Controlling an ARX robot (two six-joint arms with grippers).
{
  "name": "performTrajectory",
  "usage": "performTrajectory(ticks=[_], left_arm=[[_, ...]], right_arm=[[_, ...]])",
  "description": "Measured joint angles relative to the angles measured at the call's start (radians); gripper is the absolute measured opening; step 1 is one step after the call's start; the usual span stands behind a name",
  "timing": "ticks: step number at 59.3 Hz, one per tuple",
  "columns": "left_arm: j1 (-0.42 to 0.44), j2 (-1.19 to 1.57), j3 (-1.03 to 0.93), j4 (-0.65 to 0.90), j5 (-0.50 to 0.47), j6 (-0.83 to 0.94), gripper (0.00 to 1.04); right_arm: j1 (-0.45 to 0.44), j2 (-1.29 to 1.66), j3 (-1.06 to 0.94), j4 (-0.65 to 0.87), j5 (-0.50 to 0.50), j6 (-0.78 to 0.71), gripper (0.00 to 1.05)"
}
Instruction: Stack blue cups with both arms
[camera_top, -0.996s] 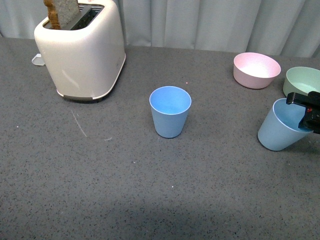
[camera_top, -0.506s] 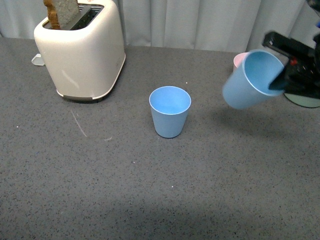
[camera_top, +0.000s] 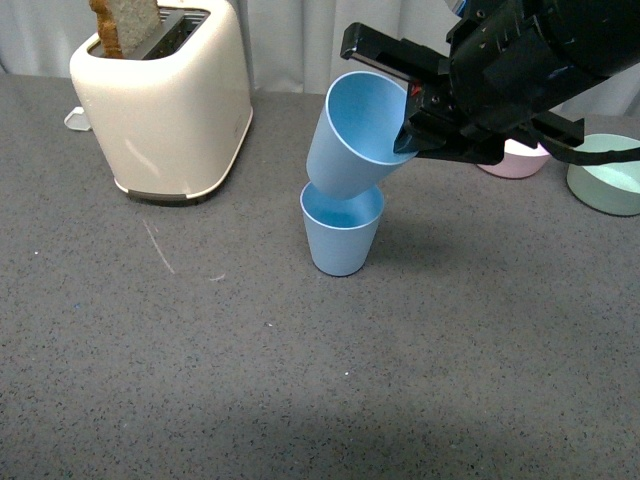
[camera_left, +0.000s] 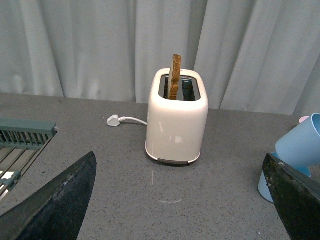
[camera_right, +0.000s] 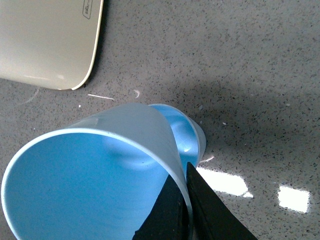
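Observation:
One blue cup (camera_top: 341, 240) stands upright on the grey table, right of the toaster. My right gripper (camera_top: 412, 125) is shut on the rim of the second blue cup (camera_top: 355, 140). It holds that cup tilted, its base at the mouth of the standing cup. The right wrist view shows the held cup (camera_right: 95, 180) over the standing cup (camera_right: 192, 137), with my right gripper (camera_right: 186, 200) pinching its wall. My left gripper (camera_left: 180, 200) is open and empty, its dark fingers (camera_left: 55, 205) wide apart. Both cups show at that view's edge: the held one (camera_left: 300, 145), the standing one (camera_left: 265, 185).
A cream toaster (camera_top: 165, 105) with a slice of toast stands at the back left; it also shows in the left wrist view (camera_left: 176, 120). A pink bowl (camera_top: 515, 160) and a green bowl (camera_top: 608, 180) sit at the back right. A wire rack (camera_left: 22, 142) lies left of the toaster.
My right gripper has lifted the held cup from the table's right edge and carried it left, up and over the standing cup. The standing cup has not moved.

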Motion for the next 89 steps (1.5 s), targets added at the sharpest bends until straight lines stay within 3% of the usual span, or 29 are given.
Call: performTrajectory(ticks=[18, 28, 47, 49, 50, 54, 58, 63, 74, 78, 89], left_arm=[[0.0, 0.0, 0.0, 0.0, 0.0, 0.0, 0.98], [0.0, 0.0, 0.0, 0.0, 0.0, 0.0, 0.98], [0.0, 0.0, 0.0, 0.0, 0.0, 0.0, 0.98], [0.0, 0.0, 0.0, 0.0, 0.0, 0.0, 0.98], [0.0, 0.0, 0.0, 0.0, 0.0, 0.0, 0.98], [0.0, 0.0, 0.0, 0.0, 0.001, 0.001, 0.98], [0.0, 0.0, 0.0, 0.0, -0.002, 0.001, 0.98], [0.0, 0.0, 0.0, 0.0, -0.002, 0.001, 0.98], [0.0, 0.0, 0.0, 0.0, 0.0, 0.001, 0.98], [0.0, 0.0, 0.0, -0.001, 0.0, 0.001, 0.98], [0.0, 0.0, 0.0, -0.001, 0.0, 0.001, 0.98]], right_arm=[[0.014, 0.018, 0.013, -0.005, 0.016, 0.006, 0.02], [0.004, 0.014, 0.003, 0.055, 0.006, 0.019, 0.38], [-0.004, -0.062, -0.032, 0.115, 0.065, -0.027, 0.91], [0.002, -0.058, -0.072, 0.225, 0.128, -0.06, 0.89], [0.002, -0.058, -0.114, 0.335, 0.22, -0.108, 0.86], [-0.001, -0.063, -0.256, 0.663, 0.412, -0.241, 0.75], [-0.027, -0.098, -0.426, 0.986, 0.479, -0.353, 0.63], [-0.069, -0.187, -0.557, 1.189, 0.464, -0.423, 0.48], [-0.14, -0.328, -0.734, 1.305, 0.409, -0.464, 0.18], [-0.165, -0.356, -0.82, 1.313, 0.377, -0.472, 0.02], [-0.22, -0.527, -0.941, 1.281, 0.32, -0.476, 0.01]])
